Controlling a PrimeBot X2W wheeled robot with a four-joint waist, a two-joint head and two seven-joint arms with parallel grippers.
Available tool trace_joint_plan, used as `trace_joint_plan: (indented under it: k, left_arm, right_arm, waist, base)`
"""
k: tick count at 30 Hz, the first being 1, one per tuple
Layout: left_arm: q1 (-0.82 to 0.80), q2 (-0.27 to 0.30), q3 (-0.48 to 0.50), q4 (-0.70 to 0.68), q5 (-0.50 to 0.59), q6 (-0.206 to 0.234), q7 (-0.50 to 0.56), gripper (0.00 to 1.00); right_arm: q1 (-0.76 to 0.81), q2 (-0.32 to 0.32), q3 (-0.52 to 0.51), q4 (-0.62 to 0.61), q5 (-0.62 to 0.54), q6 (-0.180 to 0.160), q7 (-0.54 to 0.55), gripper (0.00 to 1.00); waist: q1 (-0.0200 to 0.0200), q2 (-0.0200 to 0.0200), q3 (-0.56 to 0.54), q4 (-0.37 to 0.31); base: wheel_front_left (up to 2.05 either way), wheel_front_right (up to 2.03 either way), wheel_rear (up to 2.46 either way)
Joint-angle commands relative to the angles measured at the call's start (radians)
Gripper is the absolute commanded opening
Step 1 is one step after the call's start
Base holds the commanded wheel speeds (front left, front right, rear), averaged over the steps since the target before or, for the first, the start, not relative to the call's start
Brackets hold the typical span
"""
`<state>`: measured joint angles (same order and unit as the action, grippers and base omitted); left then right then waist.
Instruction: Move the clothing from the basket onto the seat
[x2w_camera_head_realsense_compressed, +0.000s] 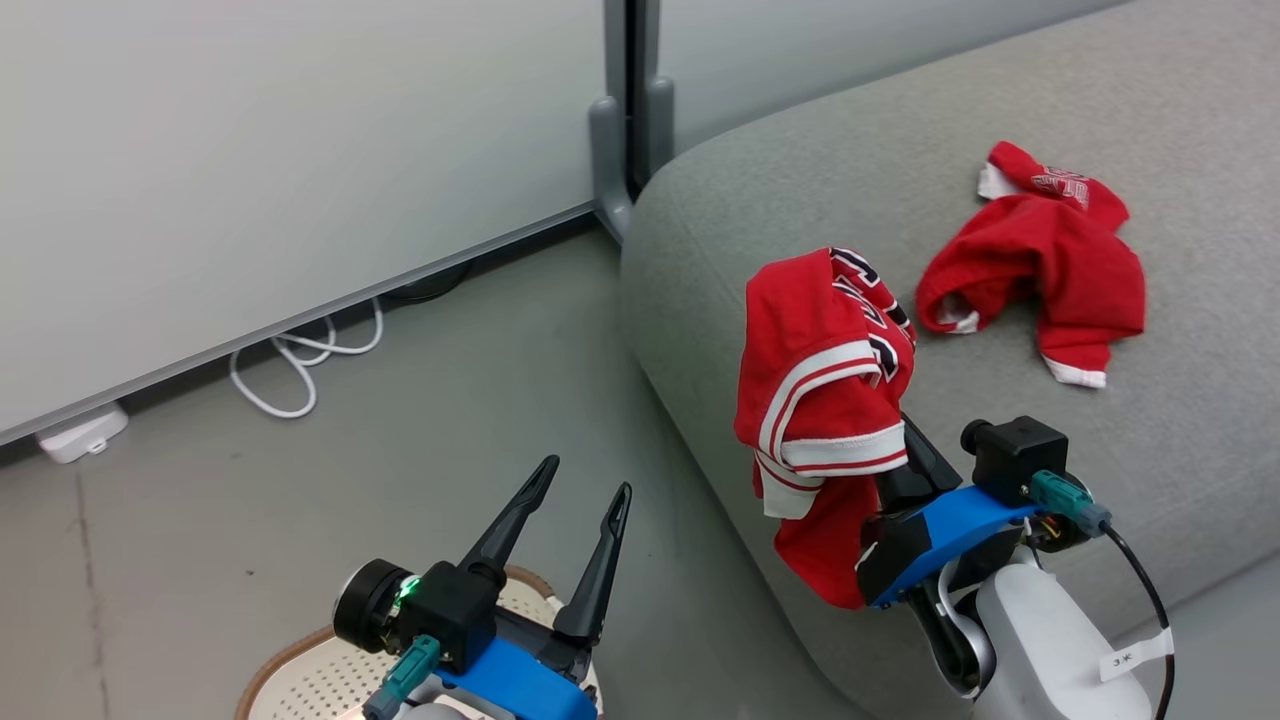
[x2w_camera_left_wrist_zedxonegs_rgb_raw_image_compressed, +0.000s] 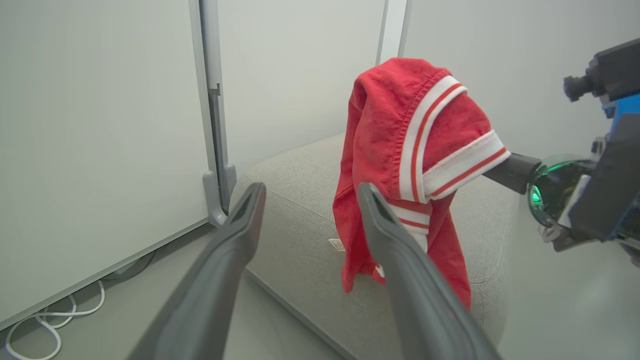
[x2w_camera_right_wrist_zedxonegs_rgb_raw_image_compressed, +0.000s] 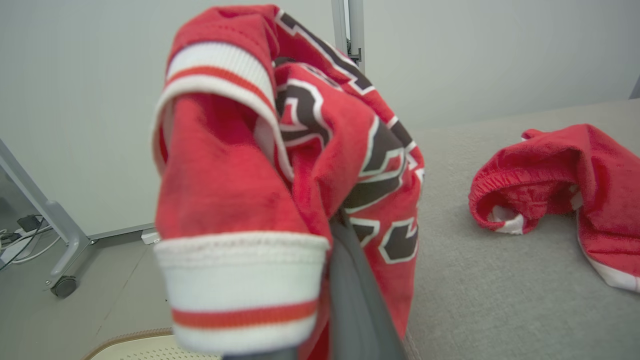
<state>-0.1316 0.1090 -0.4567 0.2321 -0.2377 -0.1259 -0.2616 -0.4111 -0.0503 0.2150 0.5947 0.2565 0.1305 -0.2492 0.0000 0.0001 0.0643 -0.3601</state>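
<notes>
Jersey (x2w_camera_head_realsense_compressed: 810, 330): red, white-striped trim, dark lettering, bunched | right fingers (x2w_camera_right_wrist_zedxonegs_rgb_raw_image_compressed: 350, 300): apparently pinching it | left fingers (x2w_camera_head_realsense_compressed: 510, 530): spread

The jersey (x2w_camera_head_realsense_compressed: 820, 380) in the centre is soft red cloth with ribbed white trim. The seat (x2w_camera_head_realsense_compressed: 850, 180) is rough grey woven fabric. The basket (x2w_camera_head_realsense_compressed: 320, 680), lower left, is matt cream plastic. The floor (x2w_camera_head_realsense_compressed: 450, 420) is smooth.
</notes>
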Motion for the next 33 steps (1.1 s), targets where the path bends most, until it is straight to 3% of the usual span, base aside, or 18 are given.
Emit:
trace_joint_plan:
  k: [1,14,24,33]
  left_arm:
    - [-0.016,0.006,0.005,0.000,-0.006,-0.008,-0.005,1.00]
    - [-0.017,0.009,0.003,-0.002,-0.005,-0.007,-0.005,1.00]
    - [-0.028,0.021,-0.009,-0.005,-0.008,-0.007,-0.005,1.00]
    - [-0.042,0.038,0.011,-0.029,0.001,-0.008,-0.005,1.00]
  right_arm:
    - [0.002,0.000,-0.002,-0.006,0.005,0.001,-0.006,0.00]
    - [0.008,0.000,-0.005,-0.006,0.010,0.001,-0.011,0.00]
    - [0.008,0.000,-0.018,-0.011,0.023,0.001,-0.014,0.00]
    - [-0.058,0.000,-0.090,-0.048,0.075,0.001,-0.016,0.00]
  waist:
    - [0.0000,-0.0001,0.007,-0.035]
    - [0.0000,-0.0001,0.023,-0.120]
    - [0.0000,-0.0001,0.036,-0.117]
    - [0.0000,-0.0001,0.096,-0.111]
  base:
    - [0.00,0.00,0.00]
    - [0.00,0.00,0.00]
    - [0.00,0.00,0.00]
    - [0.00,0.00,0.00]
